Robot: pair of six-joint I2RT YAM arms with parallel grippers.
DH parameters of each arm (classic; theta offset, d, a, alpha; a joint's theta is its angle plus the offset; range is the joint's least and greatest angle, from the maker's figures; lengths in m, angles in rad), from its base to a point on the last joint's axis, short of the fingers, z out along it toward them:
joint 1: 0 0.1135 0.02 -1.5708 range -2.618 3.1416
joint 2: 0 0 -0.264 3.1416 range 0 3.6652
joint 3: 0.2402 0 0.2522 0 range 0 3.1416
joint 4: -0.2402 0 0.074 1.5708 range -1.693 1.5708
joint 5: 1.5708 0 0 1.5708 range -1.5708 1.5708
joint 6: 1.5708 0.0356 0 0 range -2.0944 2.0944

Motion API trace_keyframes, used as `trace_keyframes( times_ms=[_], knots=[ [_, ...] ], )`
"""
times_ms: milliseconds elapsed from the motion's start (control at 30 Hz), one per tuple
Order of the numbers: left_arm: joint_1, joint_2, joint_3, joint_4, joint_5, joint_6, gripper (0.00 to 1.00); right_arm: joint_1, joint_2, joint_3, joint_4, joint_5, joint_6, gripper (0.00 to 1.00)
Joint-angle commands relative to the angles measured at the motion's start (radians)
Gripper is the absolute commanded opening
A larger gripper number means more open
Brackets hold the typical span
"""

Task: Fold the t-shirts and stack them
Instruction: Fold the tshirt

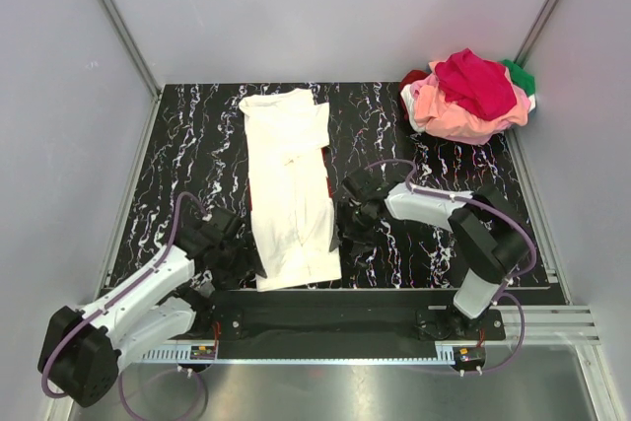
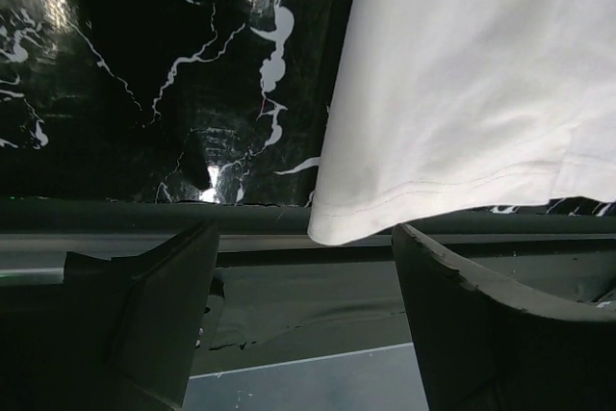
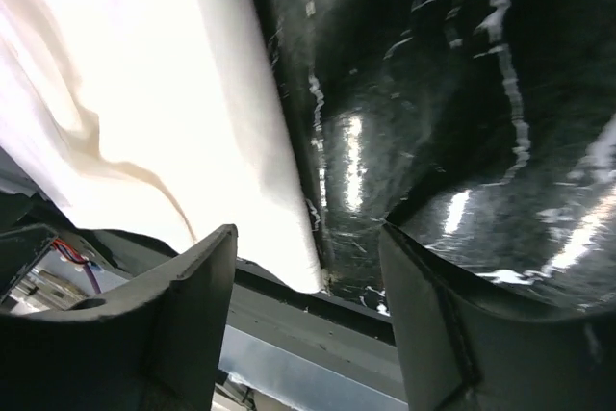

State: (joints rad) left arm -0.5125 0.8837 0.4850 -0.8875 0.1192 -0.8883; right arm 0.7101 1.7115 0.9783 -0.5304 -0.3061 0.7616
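Near edge: both arm bases sit on the rail (image 1: pixel 325 320). The left arm's lower part shows whole near the corner of the overhead view.

Left gripper (image 1: pixel 232 253) (image 2: pixel 303 233): low over the table (image 1: pixel 197 145), just beside the near left corner of the white t-shirt (image 1: pixel 291 184). Its wrist view shows the jaws standing apart with nothing between them. The shirt's (image 2: pixel 462 93) hemmed corner lies just past the fingertips, and contact cannot be told. The rest of the cloth runs out of frame at the top and right.

Right gripper (image 1: pixel 350 214) (image 3: pixel 308 230): at the shirt's right edge, toward its near end. The jaws are spread and hold nothing. The cloth edge (image 3: pixel 144 93) ends close to the left finger (image 3: pixel 183 315). The cloth is overexposed here, so its folds are hard to read.

Middle: the white shirt lies as a long narrow strip running near to far, with its near hem at the table's front edge. A thin reddish sliver shows along its right side, too small to identify.

Far right corner: the pile of t-shirts (image 1: pixel 468 96) is heaped loose. Magenta is on top, pink beneath, dark red at the left and green behind. They are tangled, so the count is unclear.
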Motion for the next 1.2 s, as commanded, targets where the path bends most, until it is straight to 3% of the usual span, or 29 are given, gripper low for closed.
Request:
trace_keyframes(
  times_ms=[0, 433, 600, 767, 900, 933, 1167],
  knots=[
    [-0.043, 0.004, -0.006, 0.074, -0.044, -0.092, 0.77, 0.048, 0.013, -0.013, 0.070, -0.013, 0.056, 0.64],
    [-0.083, 0.046, -0.092, 0.208, -0.038, -0.141, 0.70, 0.150, -0.064, -0.084, 0.063, 0.038, 0.139, 0.38],
    [-0.089, 0.049, -0.115, 0.255, -0.046, -0.156, 0.62, 0.166, -0.066, -0.115, 0.096, 0.036, 0.159, 0.29],
    [-0.098, 0.047, -0.102, 0.329, -0.046, -0.155, 0.47, 0.169, -0.059, -0.122, 0.125, 0.035, 0.162, 0.06],
    [-0.135, 0.043, -0.073, 0.358, -0.076, -0.155, 0.05, 0.169, -0.096, -0.136, 0.126, 0.045, 0.170, 0.00],
    [-0.138, 0.041, -0.063, 0.346, -0.081, -0.156, 0.00, 0.169, -0.108, -0.138, 0.116, 0.050, 0.168, 0.00],
    [-0.156, -0.109, 0.073, 0.084, -0.108, -0.179, 0.00, 0.184, -0.318, -0.122, -0.052, 0.094, 0.197, 0.00]
  ],
)
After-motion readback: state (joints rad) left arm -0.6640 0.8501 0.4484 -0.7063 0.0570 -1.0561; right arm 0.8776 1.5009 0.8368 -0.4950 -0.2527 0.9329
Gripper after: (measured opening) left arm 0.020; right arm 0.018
